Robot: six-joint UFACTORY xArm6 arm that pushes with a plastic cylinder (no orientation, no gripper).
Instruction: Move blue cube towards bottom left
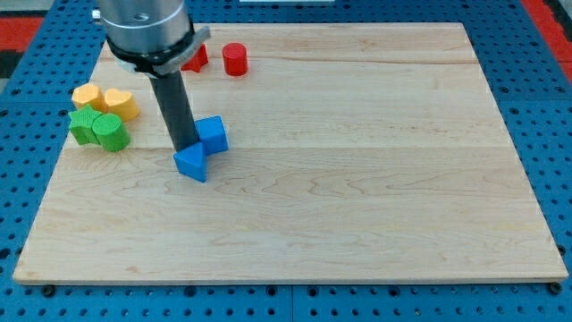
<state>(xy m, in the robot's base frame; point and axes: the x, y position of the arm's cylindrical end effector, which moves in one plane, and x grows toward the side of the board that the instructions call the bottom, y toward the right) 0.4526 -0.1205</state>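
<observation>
Nearest us is the wooden board (357, 179), bottom edge at 6 o'clock. No gripper on our rig, only the rod; my tip (185, 148) holds nothing and touches the blue cube (213, 134) on its 9 o'clock side. Blue triangular block (191, 164) sits against the cube at 7 o'clock. Green blocks (98, 129) and yellow blocks (105, 100) at 9–10 o'clock, red cylinder (235, 59) and a partly hidden red block (197, 59) at 12.

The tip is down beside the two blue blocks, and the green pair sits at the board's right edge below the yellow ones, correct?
Not quite: the camera view shows the green pair at the board's left edge, not the right. The rest holds: my tip is beside the blue cube and blue triangular block, greens below the yellow blocks.
</observation>
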